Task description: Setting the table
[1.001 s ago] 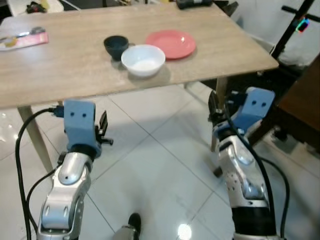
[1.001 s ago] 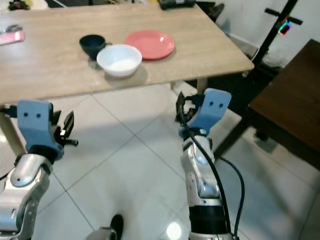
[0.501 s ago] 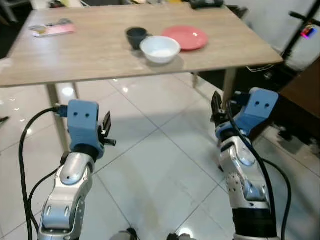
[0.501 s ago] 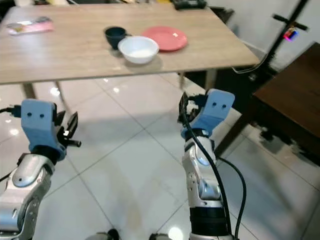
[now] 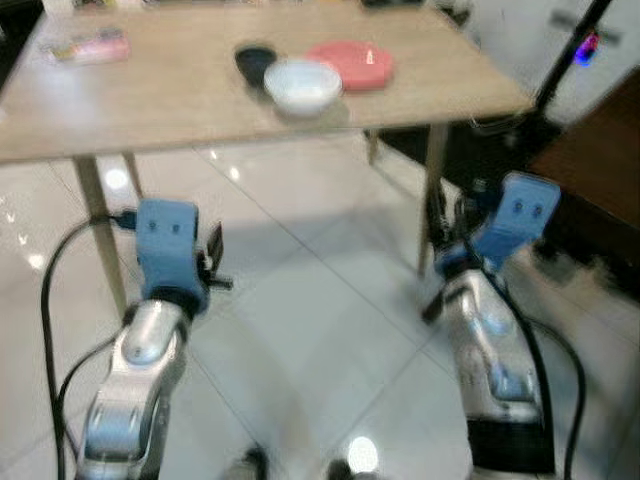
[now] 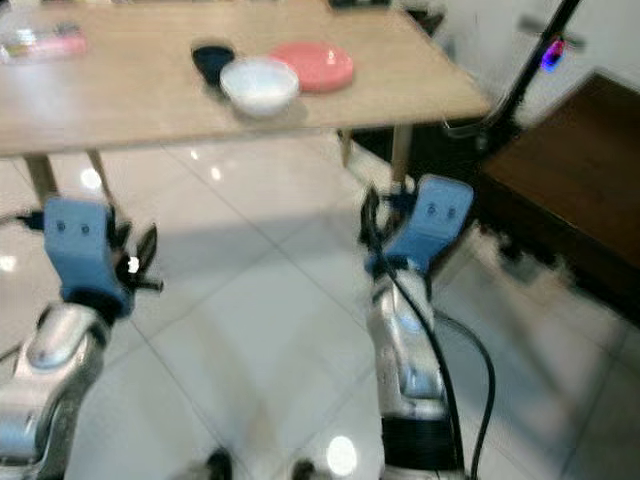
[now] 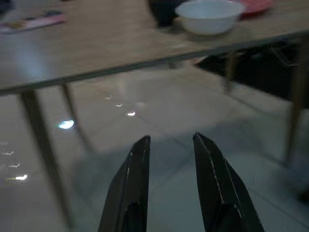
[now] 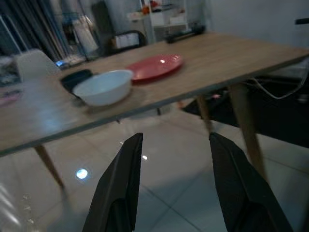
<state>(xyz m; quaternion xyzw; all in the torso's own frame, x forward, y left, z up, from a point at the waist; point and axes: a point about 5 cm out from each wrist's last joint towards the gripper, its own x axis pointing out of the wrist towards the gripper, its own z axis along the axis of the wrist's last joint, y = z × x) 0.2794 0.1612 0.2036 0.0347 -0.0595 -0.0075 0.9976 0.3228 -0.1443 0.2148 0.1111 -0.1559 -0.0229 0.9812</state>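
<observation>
Dishes sit grouped on the light wooden counter (image 5: 180,110): a dark round cup (image 5: 256,63), a white bowl (image 5: 302,84) touching it, then a flat red plate (image 5: 351,63) just beside. Farther left lies a pink packet (image 5: 88,46). Below, over white floor tiles (image 5: 310,330), the left gripper (image 7: 170,142) hangs with jaws apart, holding nothing; the right gripper (image 8: 175,142) likewise has wide, empty jaws.

A glossy white tiled floor (image 5: 300,300) spreads under the scene. A dark brown table (image 6: 570,200) stands to the right, near a black stand (image 6: 535,55) carrying a small coloured light. A pink packet (image 5: 85,47) lies at the far left.
</observation>
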